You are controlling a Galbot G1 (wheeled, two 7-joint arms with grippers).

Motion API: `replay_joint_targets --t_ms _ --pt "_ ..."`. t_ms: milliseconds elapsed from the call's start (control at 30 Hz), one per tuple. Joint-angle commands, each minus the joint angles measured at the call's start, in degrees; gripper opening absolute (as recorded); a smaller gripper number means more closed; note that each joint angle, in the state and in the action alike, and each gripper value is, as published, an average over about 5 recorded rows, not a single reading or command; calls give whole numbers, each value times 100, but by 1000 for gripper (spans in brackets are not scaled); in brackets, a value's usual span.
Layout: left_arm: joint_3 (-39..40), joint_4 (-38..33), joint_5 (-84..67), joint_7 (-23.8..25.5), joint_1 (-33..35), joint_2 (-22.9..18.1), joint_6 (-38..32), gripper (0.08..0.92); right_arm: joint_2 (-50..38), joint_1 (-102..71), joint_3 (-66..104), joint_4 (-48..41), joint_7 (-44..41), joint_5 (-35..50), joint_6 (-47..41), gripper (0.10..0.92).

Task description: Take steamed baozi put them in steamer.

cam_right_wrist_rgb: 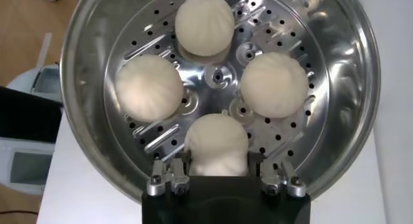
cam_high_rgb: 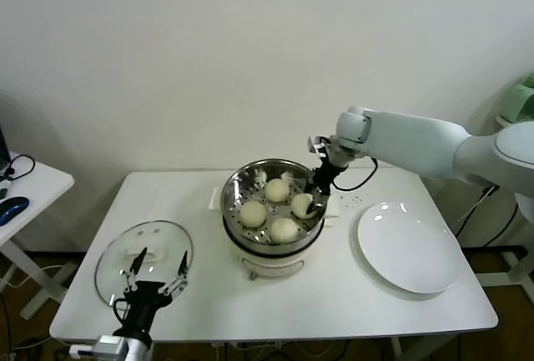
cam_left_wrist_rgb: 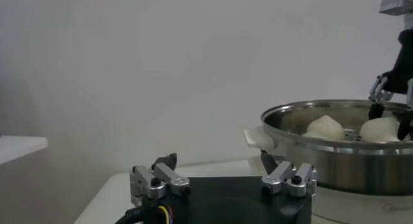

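Obs: all four steamed baozi sit inside the steamer [cam_high_rgb: 272, 179], on the perforated floor. Three lie free: one at the far side [cam_right_wrist_rgb: 204, 24], one at the left, one at the near side. The fourth baozi [cam_right_wrist_rgb: 217, 144] is at the right-hand rim, and your right gripper [cam_right_wrist_rgb: 217, 173] has its fingers opening around it, one each side, down inside the basket wall.

Judgement: this is the release of the last bun; the white plate [cam_high_rgb: 409, 248] on the worktop carries nothing.

How to do it well:
- Confirm the bun rests on the steamer floor before you let go. The right wrist view suggests it does; I cannot tell for certain.
- Open the fingers slowly. Soft dough may cling to one of them.
- Lift straight up and clear the rim before swinging away. The rim is just beside the gripper.
- Avoid nudging the neighbouring baozi, which lie near.

Left gripper [cam_high_rgb: 154, 276] waits with fingers spread, holding nothing, over the glass lid [cam_high_rgb: 143, 260] at the worktop's left front.
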Motion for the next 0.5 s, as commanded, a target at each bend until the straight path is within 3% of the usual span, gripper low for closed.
replay_joint_targets --t_ms 33,300,500 --pt "20 28 24 1 4 -12 -6 823 90 -44 68 -128 41 -53 48 606" --pt "23 43 31 -15 -24 -11 15 823 85 36 145 -161 -74 -125 100 795" --pt "26 48 33 -20 -30 -13 21 823 -64 343 217 79 -155 -12 150 822"
